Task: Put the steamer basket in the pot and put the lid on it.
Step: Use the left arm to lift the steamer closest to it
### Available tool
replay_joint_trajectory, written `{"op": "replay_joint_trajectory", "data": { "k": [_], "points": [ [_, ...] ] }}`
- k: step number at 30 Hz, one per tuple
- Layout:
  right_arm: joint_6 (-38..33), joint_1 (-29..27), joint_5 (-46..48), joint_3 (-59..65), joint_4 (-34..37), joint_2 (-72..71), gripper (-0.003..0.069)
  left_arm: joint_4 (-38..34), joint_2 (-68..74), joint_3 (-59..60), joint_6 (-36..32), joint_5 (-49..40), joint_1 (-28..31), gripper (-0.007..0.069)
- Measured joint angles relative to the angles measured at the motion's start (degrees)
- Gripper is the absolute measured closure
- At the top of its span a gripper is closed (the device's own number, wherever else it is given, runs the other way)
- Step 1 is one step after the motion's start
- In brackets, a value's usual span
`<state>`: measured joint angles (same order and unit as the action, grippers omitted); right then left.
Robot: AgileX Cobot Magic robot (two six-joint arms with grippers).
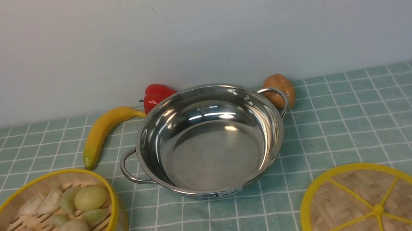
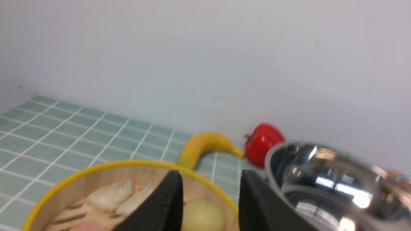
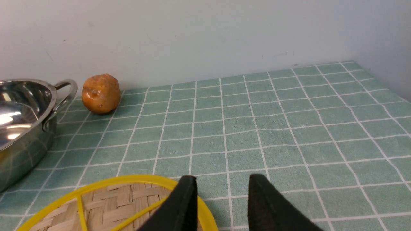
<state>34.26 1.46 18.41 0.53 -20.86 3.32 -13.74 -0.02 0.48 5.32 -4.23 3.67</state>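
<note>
Pot (image 1: 210,157), shiny steel, two loop handles

I see a plain pale wall (image 1: 197,28) meeting the far edge of the counter (image 1: 363,114), which wears a green cloth (image 1: 386,85) gridded in white.

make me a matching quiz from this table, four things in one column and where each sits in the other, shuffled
1 steamer basket
2 pot
3 lid
4 potato

a behind the pot's right handle
b front left
c front right
d middle, empty inside

Pairs: 1-b, 2-d, 3-c, 4-a
</note>
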Motion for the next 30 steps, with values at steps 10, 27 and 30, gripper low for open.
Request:
{"op": "replay_joint_trajectory", "data": {
  "k": [10, 27, 30],
  "points": [
    [0.0, 0.0, 0.0, 0.0, 0.0, 0.0, 0.0416, -3.6, 0.0, 0.0, 0.8, 12.4, 0.0, 0.0382],
    [0.0, 0.0, 0.0, 0.0, 0.0, 0.0, 0.0416, -3.7, 5.1, -11.6, -0.2, -5.5, 0.0, 0.0382],
    [0.0, 0.0, 0.0, 0.0, 0.0, 0.0, 0.0416, -3.6, 12.3, -20.7, -5.0, -21.4, 0.0, 0.0382]
  ]
}}
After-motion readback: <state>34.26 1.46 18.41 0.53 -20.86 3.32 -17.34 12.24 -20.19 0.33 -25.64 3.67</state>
